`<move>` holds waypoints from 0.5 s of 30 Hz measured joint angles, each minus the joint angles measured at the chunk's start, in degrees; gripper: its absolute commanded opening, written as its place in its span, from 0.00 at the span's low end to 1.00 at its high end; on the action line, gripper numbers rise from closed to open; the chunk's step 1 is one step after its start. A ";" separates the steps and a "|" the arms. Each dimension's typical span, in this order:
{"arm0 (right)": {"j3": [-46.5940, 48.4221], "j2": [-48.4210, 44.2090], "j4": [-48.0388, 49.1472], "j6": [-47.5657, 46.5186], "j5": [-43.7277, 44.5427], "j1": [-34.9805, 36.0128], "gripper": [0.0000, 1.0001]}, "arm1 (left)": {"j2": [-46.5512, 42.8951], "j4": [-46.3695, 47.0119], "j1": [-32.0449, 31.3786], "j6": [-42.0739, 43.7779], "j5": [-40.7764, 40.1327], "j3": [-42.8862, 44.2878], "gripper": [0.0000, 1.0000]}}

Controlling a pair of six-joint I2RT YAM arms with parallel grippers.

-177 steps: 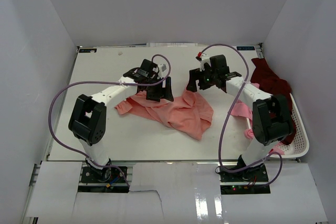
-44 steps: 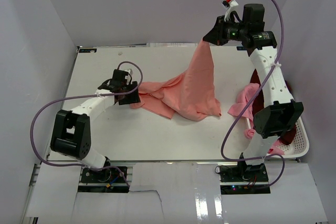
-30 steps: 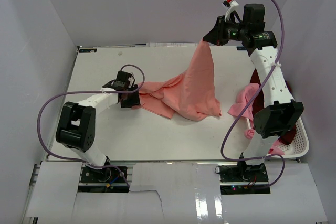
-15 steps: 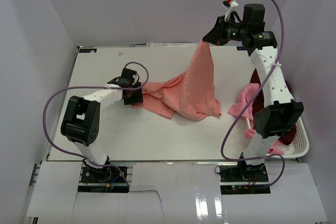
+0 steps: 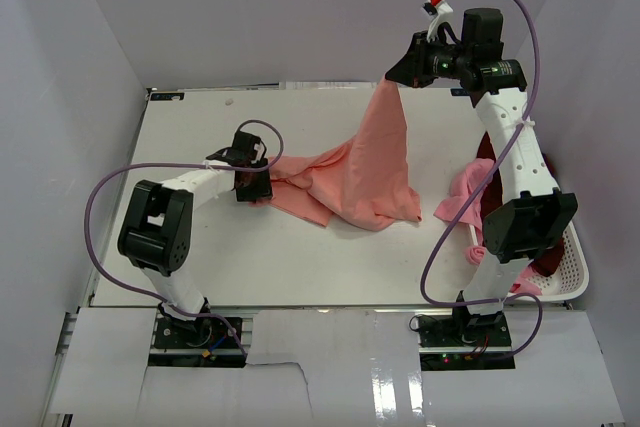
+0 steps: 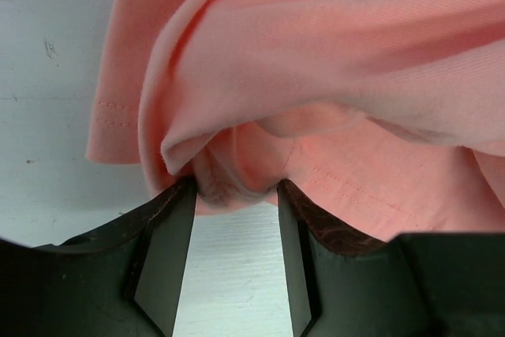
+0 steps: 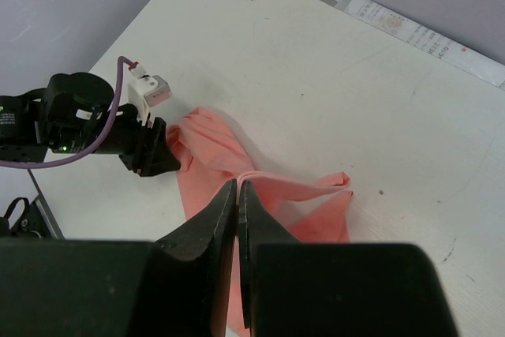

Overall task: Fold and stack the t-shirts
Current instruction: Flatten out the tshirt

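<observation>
Failing to make out the small print on the paper strip along the far edge of the table. Pinching the salmon-pink t-shirt by one point in the right gripper, fingers pressed together on the cloth, high over the table, right of the middle. Hanging down from that pinch as a narrow cone, long axis running from the raised tip toward the middle of the table, then spreading flat there and trailing off toward the left edge. Standing the right arm tall, forearm rising steeply from beside the basket, wrist bent over toward the left. Lying the left arm low, elbow doubled back toward the near left corner, forearm reaching rightward over the table. Setting the left gripper at the shirt's leftmost end, fingers spread, a rolled fold of hem sitting between their tips and touching both. Draping the lighter pink t-shirt over the basket's left rim by the right edge, with the dark maroon t-shirt bunched at its far end
</observation>
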 measured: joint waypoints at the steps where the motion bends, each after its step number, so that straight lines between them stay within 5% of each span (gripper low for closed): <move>1: -0.02 0.02 0.00 0.00 -0.02 0.00 0.08 | -0.11 0.00 0.00 -0.11 0.00 -0.02 0.56; 8: -0.04 0.04 0.00 0.00 -0.17 0.00 0.08 | -1.90 0.02 0.00 -0.39 0.02 -0.44 0.45; 15: -0.04 0.04 0.00 0.00 -0.26 0.00 0.08 | -2.08 0.04 0.00 -0.35 0.66 -0.63 0.47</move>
